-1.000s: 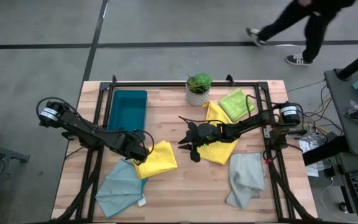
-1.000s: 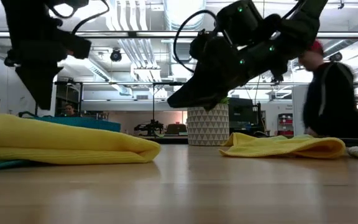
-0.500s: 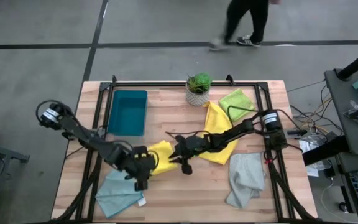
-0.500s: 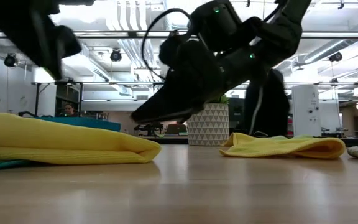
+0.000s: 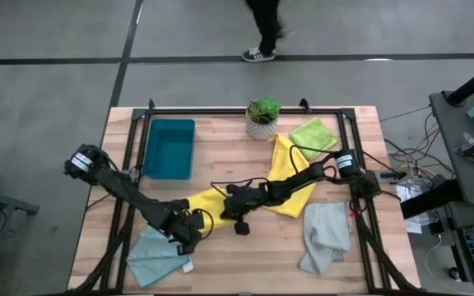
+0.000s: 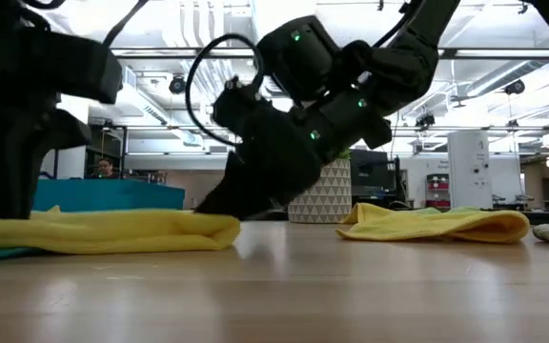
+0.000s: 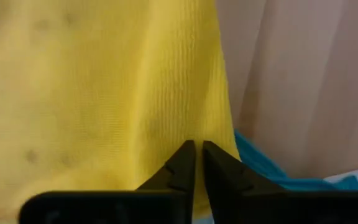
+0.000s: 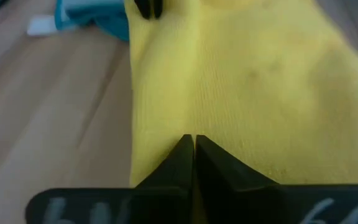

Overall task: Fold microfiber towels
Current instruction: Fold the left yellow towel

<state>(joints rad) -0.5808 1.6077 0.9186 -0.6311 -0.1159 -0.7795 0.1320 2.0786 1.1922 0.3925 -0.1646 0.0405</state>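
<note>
Towel: I judge the soft yellow microfiber towel (image 5: pixel 206 200) limp, light; grip edges.
Left gripper (image 7: pixel 197 163): fingers pinching its hem.
Right gripper (image 8: pixel 193 157): fingers pinching the opposite edge.

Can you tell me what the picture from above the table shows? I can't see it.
Both robot arms reach down to one yellow towel mid-table, the left gripper and right gripper at its near edge. Other towels lie around.

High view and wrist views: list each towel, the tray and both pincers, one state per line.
Near yellow towel: flattened, pinched at both ends.
Second yellow towel: rumpled.
Lime green towel: folded.
Grey towel: crumpled.
Teal towel: spread, unfolded.
Tray: empty.
Left pincer: shut on towel.
Right pincer: shut on towel.
</note>
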